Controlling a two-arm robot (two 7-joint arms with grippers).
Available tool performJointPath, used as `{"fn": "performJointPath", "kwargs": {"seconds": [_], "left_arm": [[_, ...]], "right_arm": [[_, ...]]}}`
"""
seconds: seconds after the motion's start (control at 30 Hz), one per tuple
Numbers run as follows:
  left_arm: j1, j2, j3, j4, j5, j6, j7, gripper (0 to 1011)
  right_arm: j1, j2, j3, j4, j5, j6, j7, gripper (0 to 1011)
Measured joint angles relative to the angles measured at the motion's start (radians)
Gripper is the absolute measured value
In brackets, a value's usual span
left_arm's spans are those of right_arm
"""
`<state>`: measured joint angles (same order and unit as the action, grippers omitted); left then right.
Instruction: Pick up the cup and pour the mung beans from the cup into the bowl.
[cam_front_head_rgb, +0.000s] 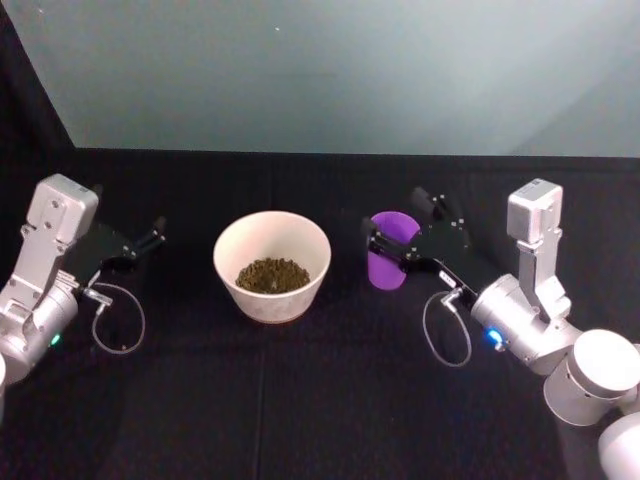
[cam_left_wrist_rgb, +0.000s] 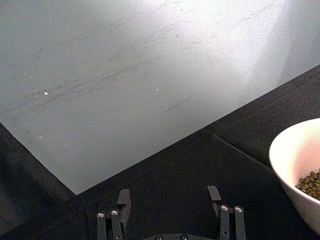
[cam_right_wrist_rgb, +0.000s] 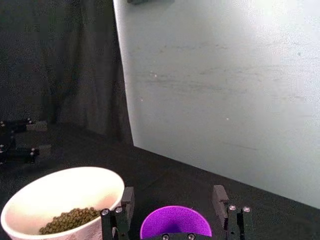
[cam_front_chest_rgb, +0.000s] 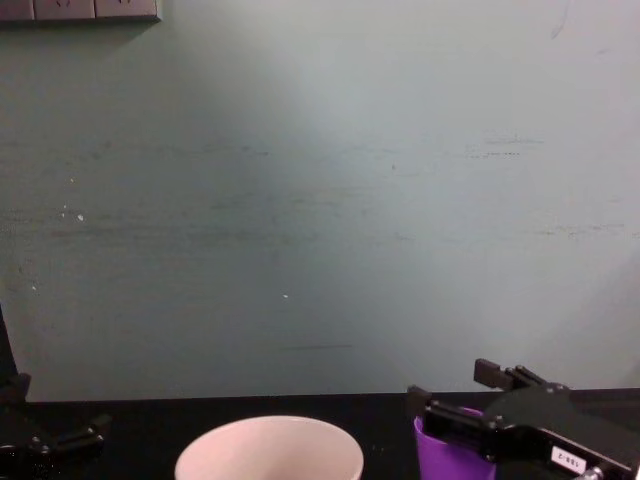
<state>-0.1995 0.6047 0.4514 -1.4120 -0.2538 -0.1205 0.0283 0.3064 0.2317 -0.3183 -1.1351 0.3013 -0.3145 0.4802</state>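
The mung beans (cam_front_head_rgb: 272, 275) already lie in the off-white bowl (cam_front_head_rgb: 232, 270); the purple cup (cam_front_head_rgb: 385, 268) stands upright just right of it on the black table (cam_front_head_rgb: 320, 400), between the right gripper (cam_front_head_rgb: 397, 228)'s spread fingers — seemingly the release step; next, withdraw without tipping it; the left gripper (cam_front_head_rgb: 148, 237) idles open at the left.

The room was dim, and most of the light fell on the pale wall (cam_front_head_rgb: 330, 70), brightest toward the upper right of the left wrist frame, where it washed out to near white. The black tabletop (cam_front_head_rgb: 330, 400) swallowed light and showed almost no shadows. The bowl (cam_front_head_rgb: 272, 265) glowed bright against it, its inner wall lit evenly, and the purple cup (cam_front_head_rgb: 389, 250) looked saturated. In the chest frame the wall darkened toward the left edge. Everything looked slightly soft, with fine detail smeared.
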Motion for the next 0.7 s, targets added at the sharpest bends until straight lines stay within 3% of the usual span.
{"fn": "performJointPath", "kwargs": {"seconds": [0.17,0.43,0.53,0.7], "left_arm": [[0.000,0.000,0.000,0.000,0.000,0.000,0.000,1000],[0.000,0.000,0.000,0.000,0.000,0.000,0.000,1000],[0.000,0.000,0.000,0.000,0.000,0.000,0.000,1000],[0.000,0.000,0.000,0.000,0.000,0.000,0.000,1000]], "right_arm": [[-0.012,0.005,0.024,-0.020,0.005,-0.009,-0.021,1003],[-0.036,0.012,0.107,-0.035,0.017,-0.025,-0.101,1003],[-0.041,0.011,0.135,-0.032,0.001,-0.013,-0.151,1003],[-0.040,0.008,0.148,-0.015,-0.045,0.025,-0.210,1003]]}}
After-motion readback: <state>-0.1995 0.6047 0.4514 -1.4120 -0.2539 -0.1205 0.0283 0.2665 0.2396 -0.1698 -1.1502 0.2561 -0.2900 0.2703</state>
